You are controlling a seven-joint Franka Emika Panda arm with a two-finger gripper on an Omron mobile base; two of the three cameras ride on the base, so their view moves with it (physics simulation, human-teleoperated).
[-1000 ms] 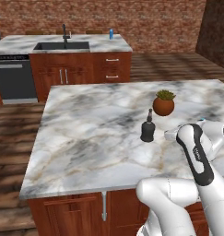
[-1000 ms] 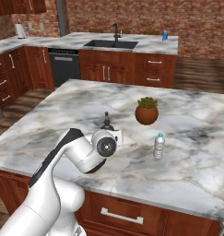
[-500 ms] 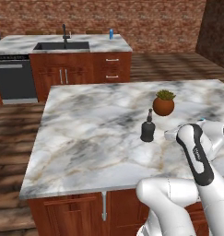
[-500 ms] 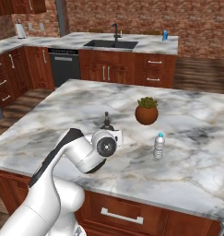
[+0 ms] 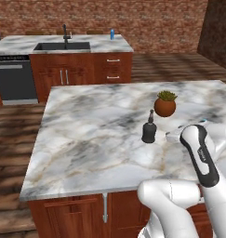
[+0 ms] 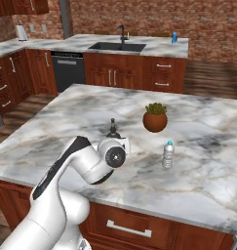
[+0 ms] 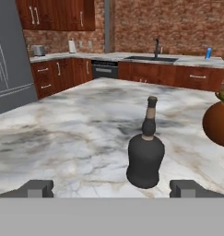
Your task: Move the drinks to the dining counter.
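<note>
**Now the open hand faces the black bottle**

Right now the gripper (image 7: 111, 188) is wide open and holds nothing. The black bottle (image 7: 145, 154) stands upright on the island (image 5: 86, 139), just ahead at 12 o'clock. The plant pot (image 6: 155, 118) sits at 2 o'clock. The water bottle (image 6: 167, 155) stands near it. The blue can (image 6: 174, 37) is on the sink counter (image 6: 159, 46).

Home kitchen — marble island (image 5: 86, 139), sink counter (image 6: 154, 46), dishwasher (image 5: 14, 81), wood cabinets (image 7: 53, 14).

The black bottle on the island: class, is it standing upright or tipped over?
Upright. The black bottle rests on its wide base on the marble island, its narrow neck pointing straight up, apart from the plant pot.
</note>
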